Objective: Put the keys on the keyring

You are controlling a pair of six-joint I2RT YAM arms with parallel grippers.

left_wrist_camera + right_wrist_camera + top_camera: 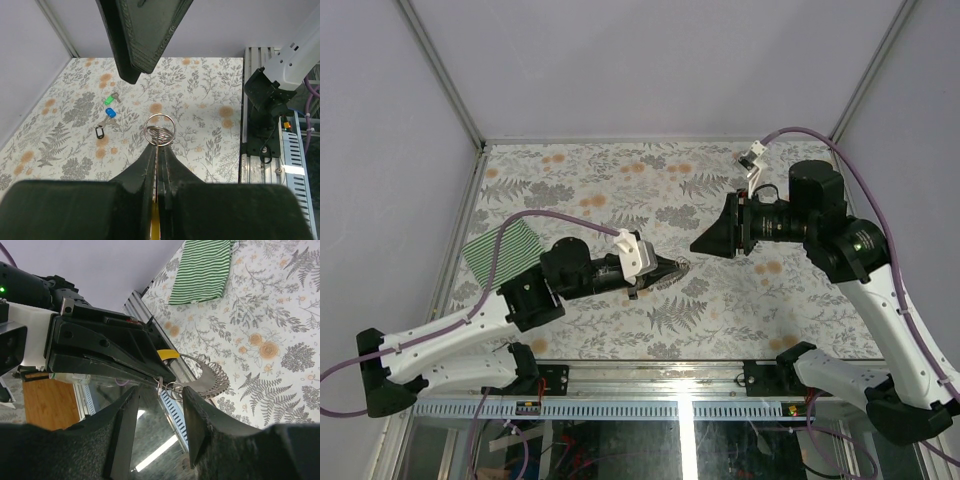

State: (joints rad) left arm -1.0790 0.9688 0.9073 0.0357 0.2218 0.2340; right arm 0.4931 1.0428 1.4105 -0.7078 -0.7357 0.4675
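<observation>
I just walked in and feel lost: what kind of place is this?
Probably a robotics lab test booth: plain walls box in a floral-covered table, with a left arm and right arm bolted at its near edge.

Over the middle of the table (620, 180), the parted jaws of the right gripper (704, 243) are just short of the left gripper (159, 150) and the keyring (159, 131) pinched in it, closing that gap. Bare surface is stretching along the far edge. The striped cloth (502, 252) is occupying the left edge. The keys (110, 107) are lying with room around them, a small black loop (100, 132) just beside.
</observation>
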